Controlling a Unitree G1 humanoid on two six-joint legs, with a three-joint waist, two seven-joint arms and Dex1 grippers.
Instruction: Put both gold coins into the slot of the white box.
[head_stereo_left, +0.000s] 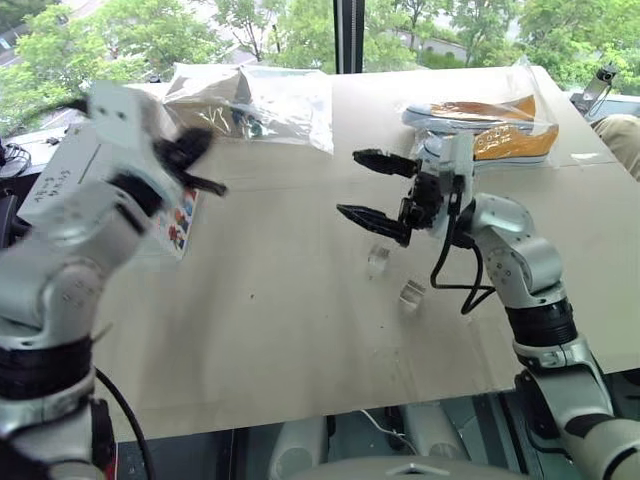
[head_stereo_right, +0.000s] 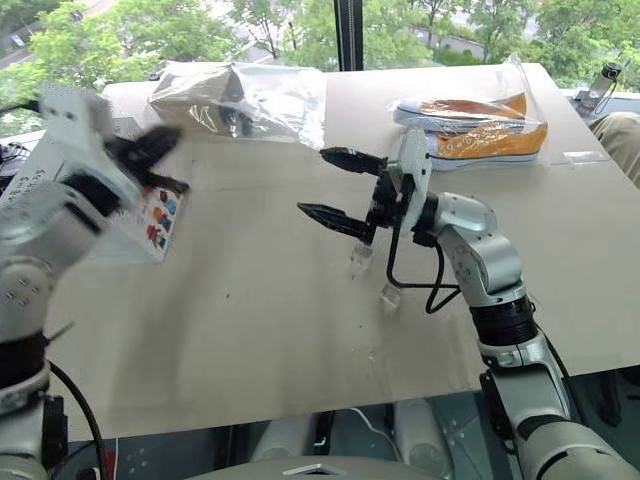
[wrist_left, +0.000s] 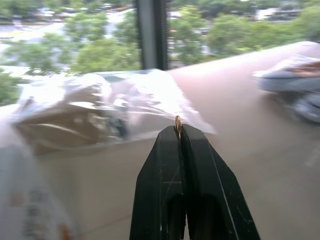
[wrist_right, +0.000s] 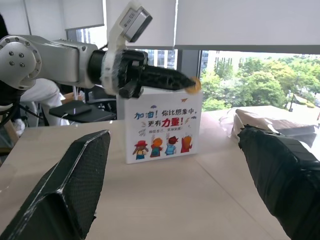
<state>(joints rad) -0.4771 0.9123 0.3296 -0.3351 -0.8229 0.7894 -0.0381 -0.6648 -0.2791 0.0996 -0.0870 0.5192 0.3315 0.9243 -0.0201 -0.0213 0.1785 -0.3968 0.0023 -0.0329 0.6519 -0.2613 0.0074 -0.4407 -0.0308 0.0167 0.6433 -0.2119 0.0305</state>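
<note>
My left gripper is shut on a gold coin, which stands edge-on between its tips. In the right wrist view the same coin shows at the left fingers' end, above the white box with its cartoon figures and red lettering. From the head views the left gripper hovers over the box at the table's left. The slot is hidden by my left arm. My right gripper stands wide open and empty over the table's middle, pointing toward the box.
Two small clear plastic blocks lie just below the right gripper. A clear bag sits at the back centre, and a bagged orange shoe at the back right. The table's front edge is near.
</note>
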